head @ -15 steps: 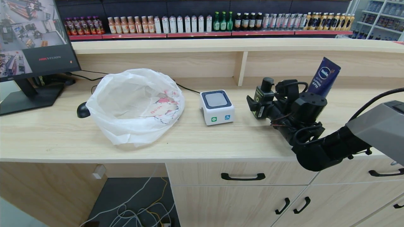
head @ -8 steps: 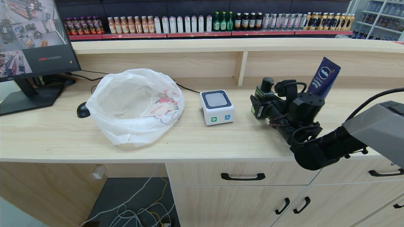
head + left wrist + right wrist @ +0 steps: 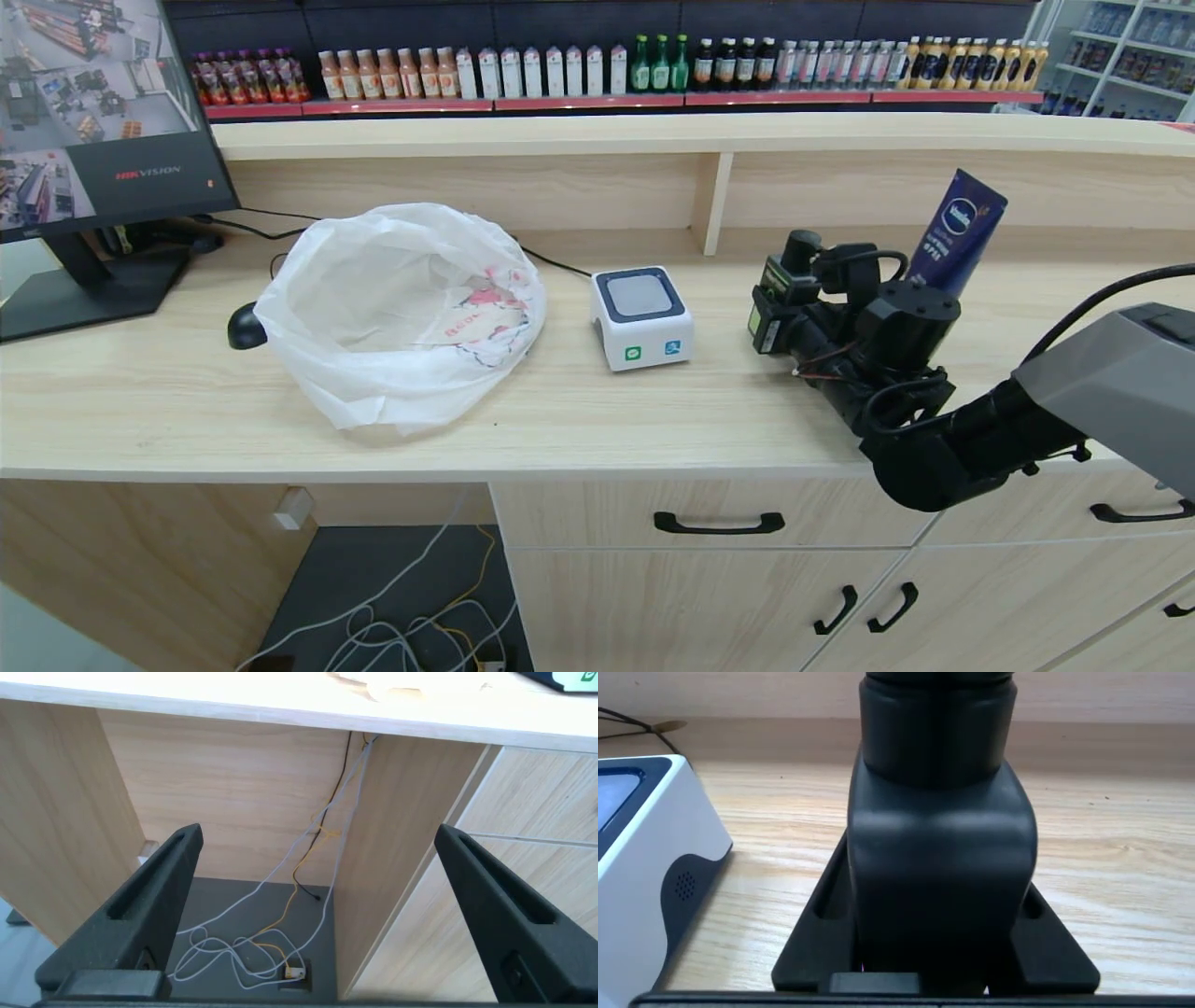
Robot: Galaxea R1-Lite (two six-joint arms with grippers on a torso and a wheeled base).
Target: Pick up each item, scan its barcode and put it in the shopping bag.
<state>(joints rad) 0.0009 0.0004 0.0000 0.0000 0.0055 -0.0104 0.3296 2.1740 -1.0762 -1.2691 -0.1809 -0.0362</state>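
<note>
Head view puts the right gripper (image 3: 789, 313) right of centre, low over the counter (image 3: 597, 411), and we see it closed around a dark bottle (image 3: 780, 280) with a green label. We judge it is held low and close to the scanner (image 3: 641, 317), which sits just to its left, so that the label can be brought to the scanner's window; the two are apart. The bottle's long axis runs up the frame with a slight lean to the right, its round cap toward the top. The labelled side faces left, toward the scanner, though we cannot tell where the barcode is. The shopping bag (image 3: 401, 313) lies at centre left, to the left of the scanner, its mouth open to receive things. A blue tube (image 3: 957, 229) stands leaning at the upper right, behind the arm; we take it for another item to scan. Our left gripper (image 3: 318, 845) hangs below the counter's edge, jaws spread wide with nothing between them, out of the way.
</note>
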